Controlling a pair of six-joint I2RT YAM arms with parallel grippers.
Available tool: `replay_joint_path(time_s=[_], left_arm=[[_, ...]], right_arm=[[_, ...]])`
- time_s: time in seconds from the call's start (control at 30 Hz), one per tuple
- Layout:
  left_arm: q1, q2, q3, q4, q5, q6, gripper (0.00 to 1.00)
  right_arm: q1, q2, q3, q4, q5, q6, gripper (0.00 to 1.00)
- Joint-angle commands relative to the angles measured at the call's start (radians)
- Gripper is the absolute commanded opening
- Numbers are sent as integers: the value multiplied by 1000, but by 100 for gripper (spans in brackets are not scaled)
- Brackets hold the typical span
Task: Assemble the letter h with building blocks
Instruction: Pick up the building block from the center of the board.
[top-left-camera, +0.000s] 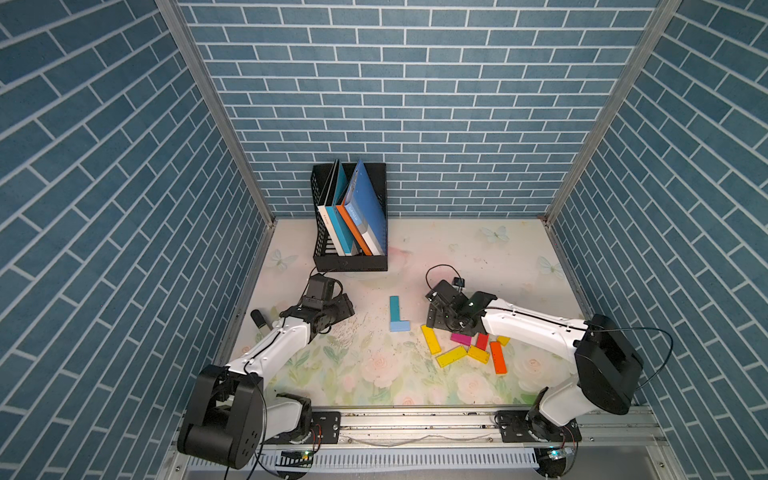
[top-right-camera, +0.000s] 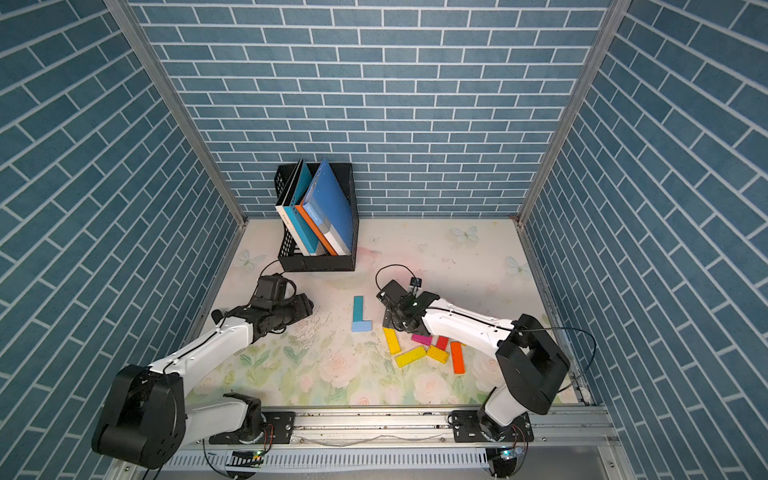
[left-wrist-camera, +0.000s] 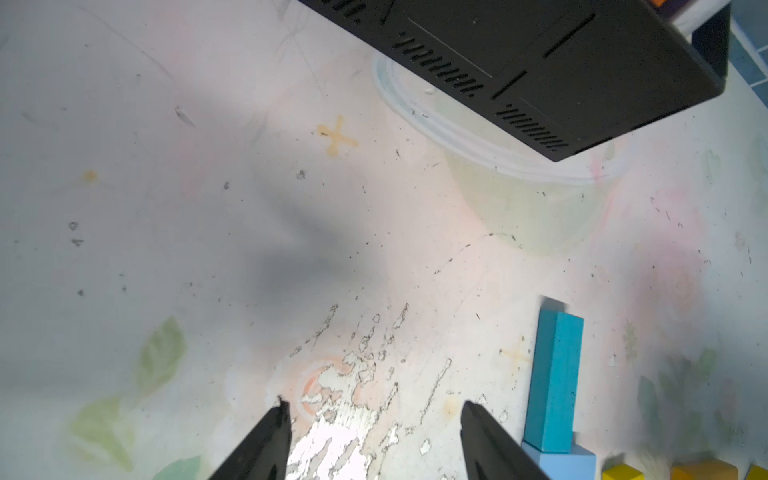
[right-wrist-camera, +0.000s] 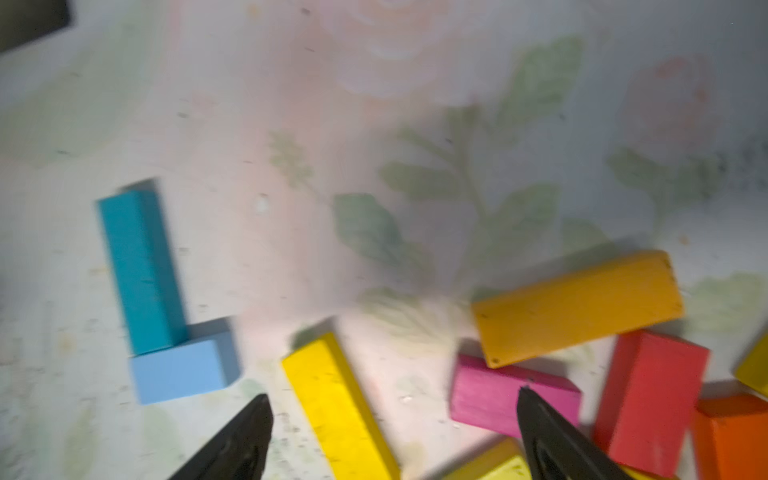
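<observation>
A teal block (top-left-camera: 395, 309) lies flat with a light blue block (top-left-camera: 400, 326) against its near end, forming an L in both top views (top-right-camera: 358, 308). To its right is a loose pile of blocks: a yellow bar (right-wrist-camera: 338, 409), a magenta one (right-wrist-camera: 490, 399), an amber one (right-wrist-camera: 577, 305), a red one (right-wrist-camera: 650, 399) and an orange one (top-left-camera: 498, 357). My right gripper (right-wrist-camera: 395, 395) hovers open over the far end of the yellow bar, one fingertip (right-wrist-camera: 530, 401) above the magenta block. My left gripper (left-wrist-camera: 376, 404) is open over bare mat, left of the L.
A black file holder (top-left-camera: 350, 262) with leaning books stands at the back, close to the left wrist. Blue brick walls close in three sides. A metal rail (top-left-camera: 415, 419) runs along the front edge.
</observation>
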Motion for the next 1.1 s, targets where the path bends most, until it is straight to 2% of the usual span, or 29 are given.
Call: replay_joint_path(time_s=[0.0, 0.13, 0.33, 0.7, 0.8, 0.87, 0.93, 1.07], left_arm=[[-33, 1, 2, -19, -26, 14, 70], [-49, 3, -4, -11, -27, 7, 70], [-55, 4, 0, -16, -26, 8, 70], [-57, 11, 2, -13, -25, 4, 70], [-57, 12, 1, -14, -27, 4, 70], [-56, 10, 0, -13, -28, 5, 70], [-57, 8, -3, -14, -30, 5, 69], [-57, 3, -2, -17, -32, 4, 69]], right_arm=[[6, -41, -70, -38, -1, 92, 96], [-5, -67, -135, 3, -11, 112, 95], [-49, -76, -178, 53, -14, 136, 88], [-63, 21, -168, 83, -45, 54, 75], [-62, 30, -179, 79, -48, 44, 67], [-63, 26, -180, 66, -41, 36, 54], [-56, 2, -171, 51, -25, 13, 45], [-4, -65, -88, 15, 30, -81, 41]])
